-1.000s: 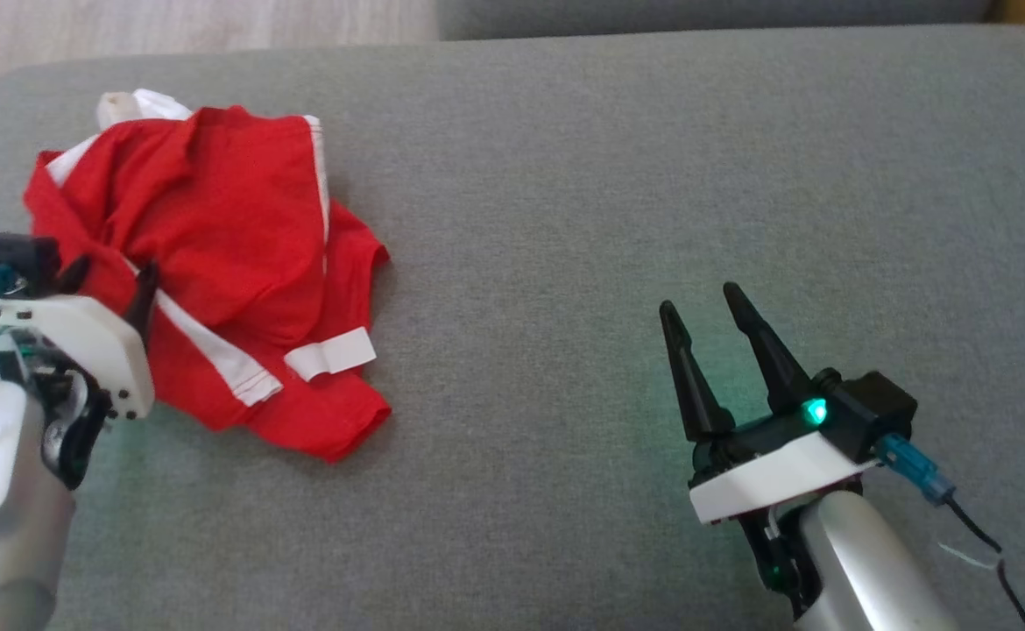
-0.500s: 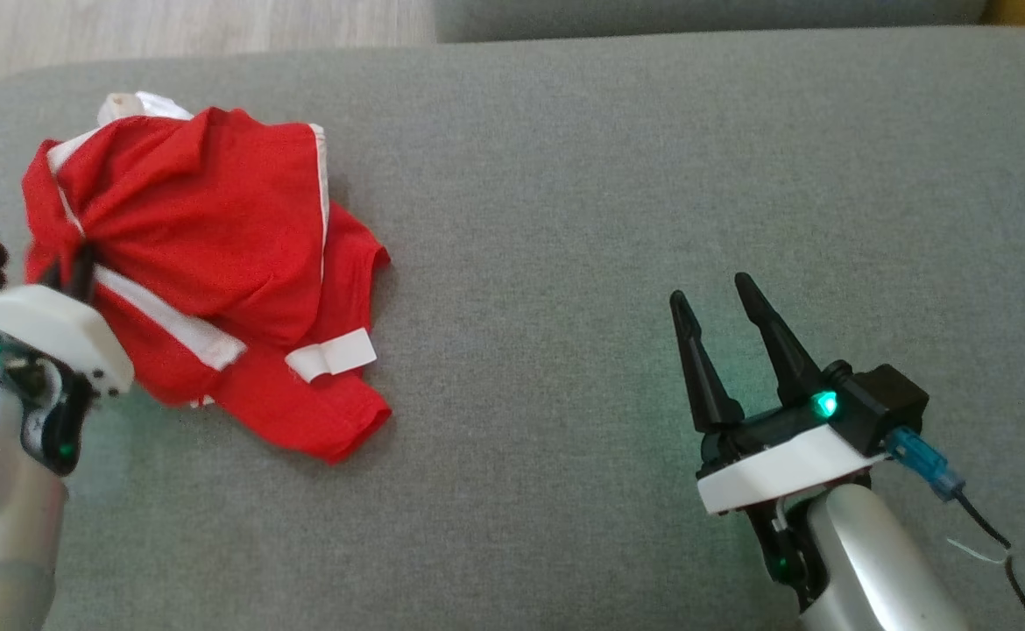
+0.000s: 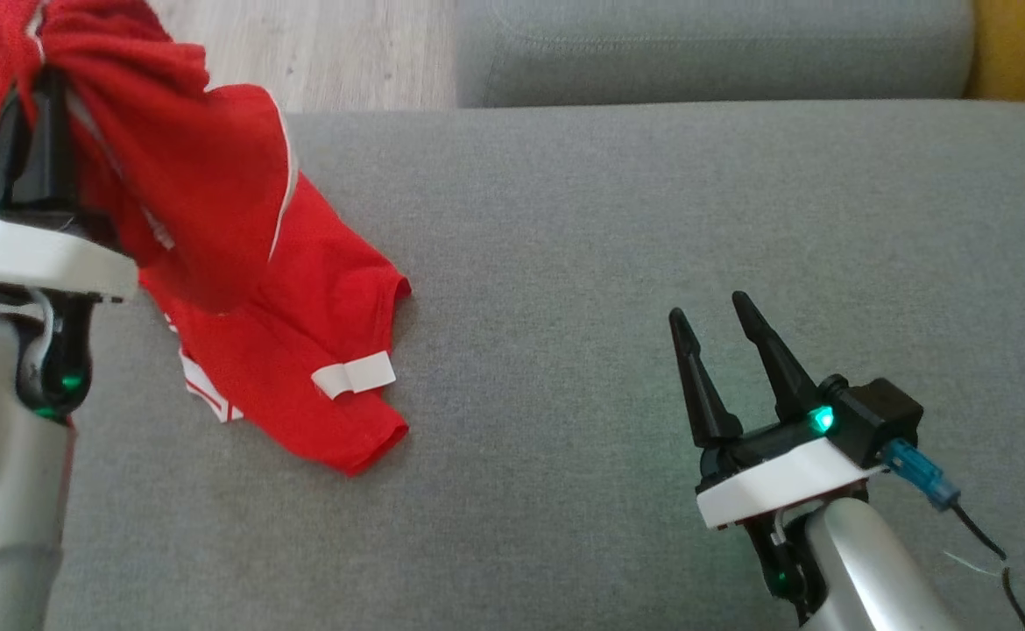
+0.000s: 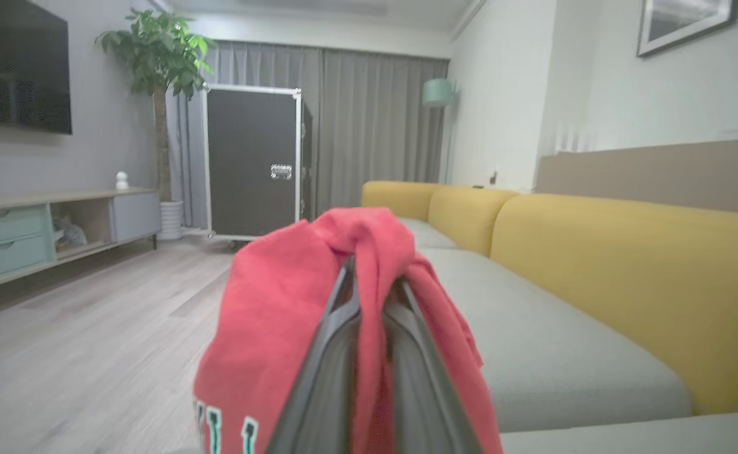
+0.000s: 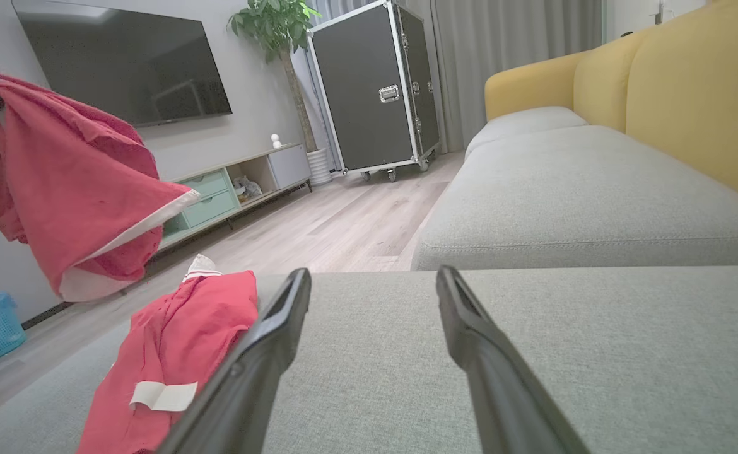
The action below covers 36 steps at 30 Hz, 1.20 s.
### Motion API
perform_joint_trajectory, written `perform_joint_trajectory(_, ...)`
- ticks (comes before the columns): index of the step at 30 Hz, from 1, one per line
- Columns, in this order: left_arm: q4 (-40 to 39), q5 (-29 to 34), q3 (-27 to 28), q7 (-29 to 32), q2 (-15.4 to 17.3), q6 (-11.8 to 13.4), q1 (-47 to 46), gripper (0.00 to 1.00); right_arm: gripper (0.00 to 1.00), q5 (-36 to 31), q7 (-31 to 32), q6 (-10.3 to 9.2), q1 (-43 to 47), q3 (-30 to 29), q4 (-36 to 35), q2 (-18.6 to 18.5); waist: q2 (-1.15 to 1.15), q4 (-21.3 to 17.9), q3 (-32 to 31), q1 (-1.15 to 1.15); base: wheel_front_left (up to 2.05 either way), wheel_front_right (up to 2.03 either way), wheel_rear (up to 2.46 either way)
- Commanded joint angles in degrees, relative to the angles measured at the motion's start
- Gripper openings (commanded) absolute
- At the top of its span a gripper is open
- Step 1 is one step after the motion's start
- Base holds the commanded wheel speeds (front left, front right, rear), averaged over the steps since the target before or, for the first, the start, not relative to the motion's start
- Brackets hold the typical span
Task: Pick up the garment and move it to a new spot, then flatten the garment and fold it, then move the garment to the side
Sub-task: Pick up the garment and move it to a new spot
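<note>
While in L claw (image 3: 32, 89), 1 garment (image 3: 241, 210), wholly aloft.

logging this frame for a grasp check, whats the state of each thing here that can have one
garment: crumpled, top bunched and lifted, lower part hanging in the air
left claw: shut on the garment, raised
right claw: open, empty, apart from the garment
black case: doors closed
tv: screen dark
drawers: pushed shut
</note>
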Motion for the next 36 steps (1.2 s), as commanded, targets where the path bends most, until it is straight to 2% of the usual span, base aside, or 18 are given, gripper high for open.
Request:
perform_joint_trajectory(1,-4.02,-0.66,2.02,0.21,1.99,0.19,-1.06,0.00,1.00,0.39,-0.61,-0.04,-0.49,1.40,-1.73,-0.10,0.00,-0.45,-0.44,0.01,0.00,0.00,0.00)
perform_joint_trajectory(7,-15.02,-1.48,-0.09,5.29,0.82,1.90,2.23,0.00,1.00,0.91,-0.61,-0.04,-0.79,1.16,-2.27,-0.10,0.00,-3.19,-0.66,0.01,0.00,0.00,0.00)
perform_joint_trajectory(13,-21.69,-0.82,-5.49,10.50,-1.73,2.84,3.85,0.00,1.00,1.24,-0.61,-0.04,-1.99,-0.49,-3.47,-0.10,0.00,-8.52,0.88,0.01,0.00,0.00,0.00)
perform_joint_trajectory(20,-21.75,1.74,-10.75,13.03,-4.48,3.40,1.25,0.00,1.00,3.25,-0.61,-0.04,-4.88,-2.90,-6.28,-0.10,0.00,-17.92,5.12,0.01,0.00,0.00,0.00)
perform_joint_trajectory(25,-18.14,3.63,-12.58,13.69,-4.35,2.76,-2.72,0.00,1.00,5.55,-0.61,-0.04,-6.16,-3.04,-8.71,-0.10,0.00,-24.13,8.20,0.01,0.00,0.00,0.00)
perform_joint_trajectory(26,-17.25,4.27,-12.89,13.41,-4.35,2.70,-3.69,0.30,1.00,5.94,-0.61,-0.04,-6.18,-2.98,-9.12,-0.10,0.00,-24.89,8.62,0.01,0.00,0.00,0.00)
perform_joint_trajectory(27,-17.25,4.27,-12.89,13.41,-4.35,2.70,-3.69,0.30,1.00,5.94,-0.61,-0.04,-6.18,-2.98,-9.12,-0.10,0.00,-24.89,8.62,0.01,0.00,0.00,0.00)
perform_joint_trajectory(28,-16.28,4.46,-12.86,12.89,-4.66,2.75,-4.59,0.94,1.00,6.35,-0.61,-0.04,-6.16,-2.91,-9.47,-0.10,0.00,-25.56,8.98,0.01,0.00,0.00,0.00)
perform_joint_trajectory(29,-15.16,4.54,-12.70,12.25,-5.05,2.90,-5.42,1.00,1.00,6.68,-0.61,-0.04,-6.07,-2.92,-9.70,-0.10,0.00,-26.00,9.17,0.01,0.00,0.00,0.00)
perform_joint_trajectory(32,-11.89,5.55,-12.22,9.33,-5.58,3.32,-7.57,1.00,1.00,7.07,-0.61,-0.04,-5.64,-3.12,-10.09,-0.10,0.00,-26.15,9.30,0.01,0.00,0.00,0.00)
perform_joint_trajectory(36,-9.45,6.23,-11.75,4.96,-5.54,3.20,-8.08,1.00,1.00,6.28,-0.61,-0.04,-5.10,-3.74,-10.21,-0.10,0.00,-23.54,8.54,0.01,0.00,0.00,0.00)
